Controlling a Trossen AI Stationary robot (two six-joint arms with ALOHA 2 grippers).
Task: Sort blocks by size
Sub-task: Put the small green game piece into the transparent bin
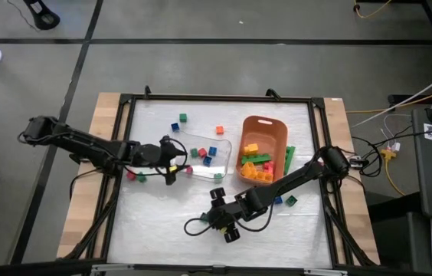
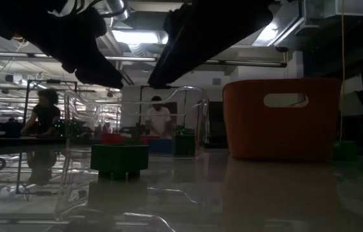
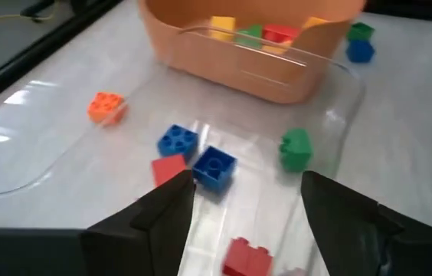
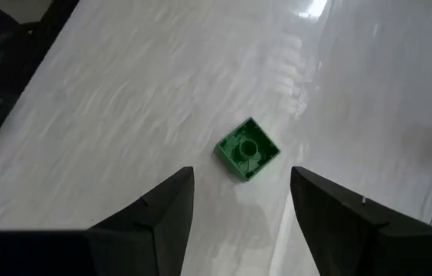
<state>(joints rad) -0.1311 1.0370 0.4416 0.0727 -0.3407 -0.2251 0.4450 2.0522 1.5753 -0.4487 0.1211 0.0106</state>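
My left gripper (image 1: 175, 162) is open and empty at the left end of the clear tray (image 1: 224, 144). Its fingers (image 3: 162, 215) stand above small blue (image 3: 214, 166), red (image 3: 168, 169) and green (image 3: 296, 147) blocks lying in the tray. My right gripper (image 1: 214, 215) is open and empty over the table's near middle. Just ahead of its fingers (image 4: 162, 207), a green block (image 4: 247, 149) lies alone on the table, hollow side up; it also shows in the low view (image 2: 119, 160). The orange bin (image 1: 263, 126) holds yellow, green, red and orange bricks.
A long green brick (image 1: 289, 159) lies by the bin's right side. Loose blocks lie behind the tray (image 1: 183, 119), left of it (image 1: 132, 175) and near the right arm (image 1: 290, 200). An orange block (image 3: 107, 107) lies near the tray's edge. People show beyond the table.
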